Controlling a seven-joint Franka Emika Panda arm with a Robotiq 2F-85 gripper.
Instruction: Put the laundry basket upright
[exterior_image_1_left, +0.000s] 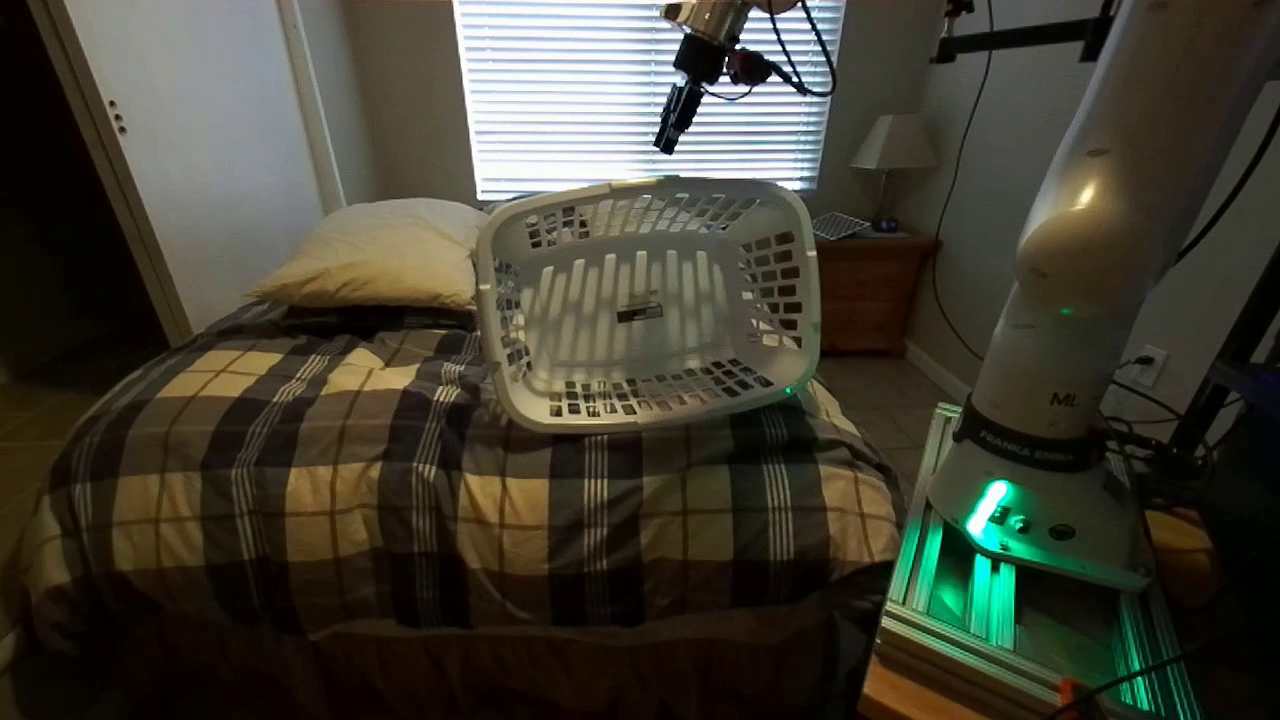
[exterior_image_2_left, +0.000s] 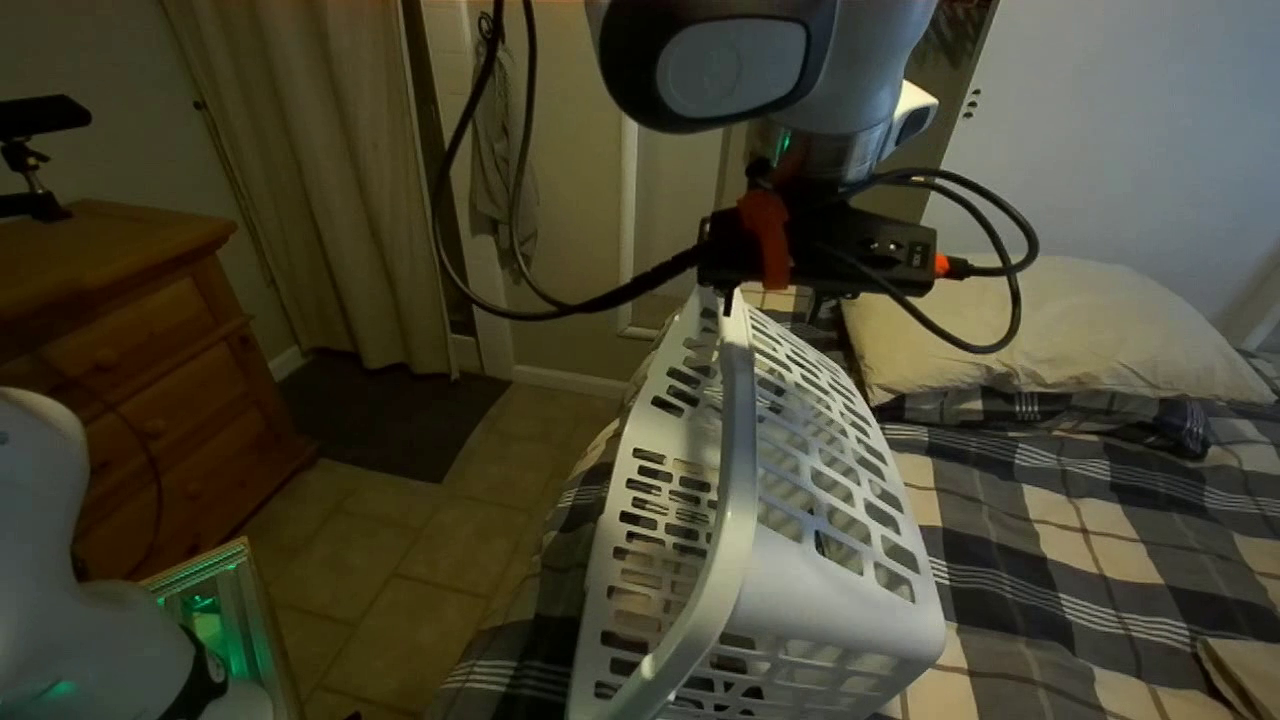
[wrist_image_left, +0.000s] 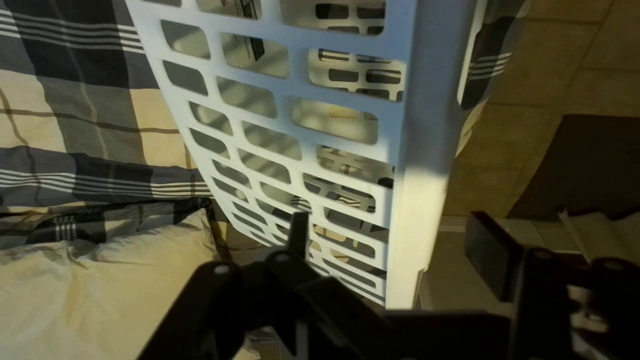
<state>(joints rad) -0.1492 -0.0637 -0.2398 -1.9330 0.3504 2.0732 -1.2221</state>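
The white laundry basket (exterior_image_1_left: 600, 362) stands on its side on the bed, its open side facing out in an exterior view and its slotted bottom upright behind. It also shows edge-on in an exterior view (exterior_image_2_left: 738, 450). My gripper (exterior_image_1_left: 666, 148) is above the basket's upper rim, with a small gap seen there; it also shows in an exterior view (exterior_image_2_left: 772, 300). In the wrist view my gripper (wrist_image_left: 390, 235) is open, one finger on the slotted-wall side and one beyond the rim (wrist_image_left: 425, 145). Neither finger visibly touches it.
The bed (exterior_image_1_left: 350, 500) has a plaid cover. A cream pillow (exterior_image_1_left: 390, 255) lies behind and beside the basket. A nightstand (exterior_image_1_left: 870, 300) with a lamp (exterior_image_1_left: 893, 145) stands past the bed. A wooden dresser (exterior_image_2_left: 150, 370) stands by the wall. Cables loop around the wrist.
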